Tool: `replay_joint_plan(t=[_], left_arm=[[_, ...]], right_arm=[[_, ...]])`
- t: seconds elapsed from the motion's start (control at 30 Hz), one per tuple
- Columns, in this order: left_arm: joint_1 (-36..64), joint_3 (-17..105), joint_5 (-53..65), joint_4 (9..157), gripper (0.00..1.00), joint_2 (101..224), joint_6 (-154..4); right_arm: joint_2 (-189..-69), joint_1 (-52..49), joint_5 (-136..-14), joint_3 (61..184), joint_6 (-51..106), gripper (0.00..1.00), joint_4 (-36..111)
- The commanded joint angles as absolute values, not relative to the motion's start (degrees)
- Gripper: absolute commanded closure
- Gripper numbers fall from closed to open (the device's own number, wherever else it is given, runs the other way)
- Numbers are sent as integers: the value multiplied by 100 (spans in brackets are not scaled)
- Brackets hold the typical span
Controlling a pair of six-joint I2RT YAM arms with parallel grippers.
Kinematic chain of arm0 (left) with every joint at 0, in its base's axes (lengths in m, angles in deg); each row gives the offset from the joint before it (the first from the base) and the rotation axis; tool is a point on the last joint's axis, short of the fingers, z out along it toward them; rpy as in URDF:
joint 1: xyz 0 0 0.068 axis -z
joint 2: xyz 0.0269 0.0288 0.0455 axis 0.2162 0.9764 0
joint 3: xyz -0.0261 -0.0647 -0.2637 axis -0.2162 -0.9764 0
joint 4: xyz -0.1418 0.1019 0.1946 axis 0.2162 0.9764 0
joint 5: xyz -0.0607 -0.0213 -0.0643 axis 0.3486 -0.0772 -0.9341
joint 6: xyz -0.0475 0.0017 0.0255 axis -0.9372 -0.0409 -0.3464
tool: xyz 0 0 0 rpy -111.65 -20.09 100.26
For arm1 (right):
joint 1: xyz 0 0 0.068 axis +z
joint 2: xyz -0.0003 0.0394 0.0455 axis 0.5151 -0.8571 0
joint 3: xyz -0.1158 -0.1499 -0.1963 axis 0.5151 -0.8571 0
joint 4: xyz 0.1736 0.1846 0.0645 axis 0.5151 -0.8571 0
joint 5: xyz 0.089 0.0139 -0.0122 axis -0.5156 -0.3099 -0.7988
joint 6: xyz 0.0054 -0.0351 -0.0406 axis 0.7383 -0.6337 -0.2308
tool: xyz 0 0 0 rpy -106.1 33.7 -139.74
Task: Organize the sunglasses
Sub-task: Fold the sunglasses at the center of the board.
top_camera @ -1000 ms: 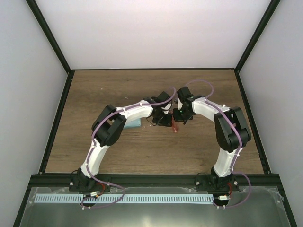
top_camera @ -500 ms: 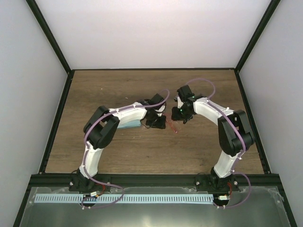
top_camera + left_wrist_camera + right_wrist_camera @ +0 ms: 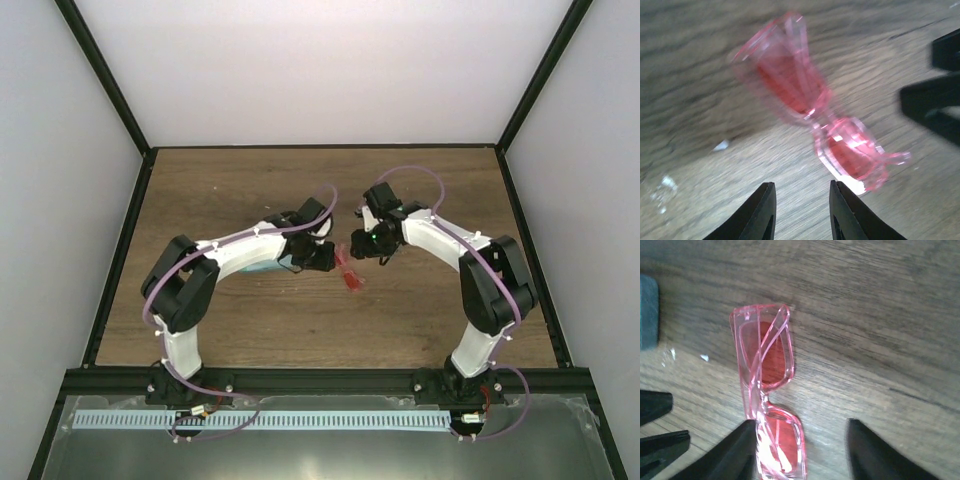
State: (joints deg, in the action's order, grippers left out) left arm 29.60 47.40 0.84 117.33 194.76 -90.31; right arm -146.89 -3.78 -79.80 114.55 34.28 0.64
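Note:
The sunglasses (image 3: 351,279) are folded, red and translucent, and lie flat on the wooden table (image 3: 230,190). They fill the middle of the left wrist view (image 3: 807,102) and also show in the right wrist view (image 3: 765,385). My left gripper (image 3: 322,258) is open and empty just left of them, with its fingertips (image 3: 765,200) short of the near lens. My right gripper (image 3: 356,249) is open above their far end. Its left finger (image 3: 737,452) hovers above the glasses, and its right finger stands clear over bare wood.
The grey-blue case (image 3: 262,268) lies left of the glasses, mostly hidden under my left arm; its corner shows in the right wrist view (image 3: 647,310). Small white specks (image 3: 720,146) lie on the wood. Black frame rails (image 3: 120,250) border the table.
Both grippers have moved left and higher above the table. The glasses have shifted a little left and nearer. My left elbow has swung out to the left.

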Motion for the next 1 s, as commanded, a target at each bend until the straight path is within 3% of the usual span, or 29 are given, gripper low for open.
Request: replay_joint_plan(t=[0.0, 0.1, 0.17, 0.37, 0.97], left_arm=[[2782, 4234, 262, 11615, 68, 19107, -9159], [2584, 3950, 400, 11592, 69, 18873, -9250], [2410, 3754, 450, 11521, 69, 18661, -9336], [2105, 3529, 379, 11466, 69, 18215, -9345], [2100, 3277, 368, 11561, 69, 17977, -9287]], right_arm=[[-14602, -323, -8116, 11752, 3440, 67, 119], [-14438, -322, -8497, 11765, 3543, 92, 231], [-14359, -323, -9155, 11681, 3614, 99, 444], [-14492, -331, -10775, 11212, 4072, 99, 1438], [-15238, -520, -11064, 10524, 3698, 99, 2074]])
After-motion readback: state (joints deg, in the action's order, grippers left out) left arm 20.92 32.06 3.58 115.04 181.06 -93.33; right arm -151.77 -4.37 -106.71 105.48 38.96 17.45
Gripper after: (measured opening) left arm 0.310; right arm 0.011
